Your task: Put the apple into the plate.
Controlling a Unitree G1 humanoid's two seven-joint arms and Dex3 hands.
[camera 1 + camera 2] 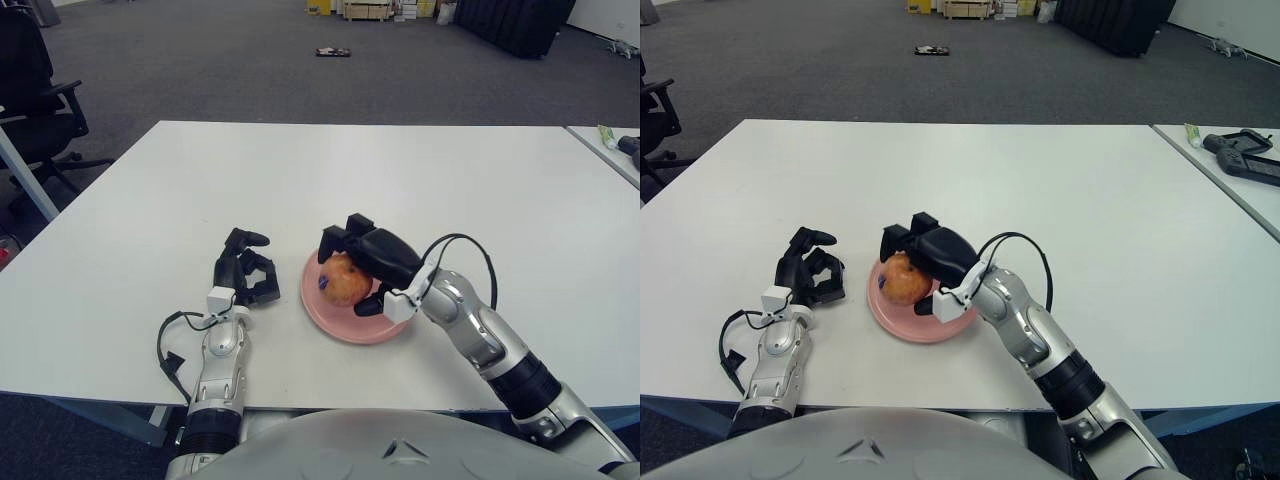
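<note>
A reddish-yellow apple [340, 281] with a small blue sticker sits low over the left part of the pink plate [385, 327], at or just above its surface. My right hand [352, 262] is curled over the apple from above and behind, its black fingers [337, 237] wrapped around it. In the right eye view the apple [903, 279] and plate [953, 328] show the same way. My left hand [243, 270] rests on the white table [300, 170] just left of the plate, fingers curled, holding nothing.
A black office chair [35, 95] stands off the table's far left. A second table with dark objects [1245, 158] lies at the far right. Boxes and a small object sit on the grey floor beyond.
</note>
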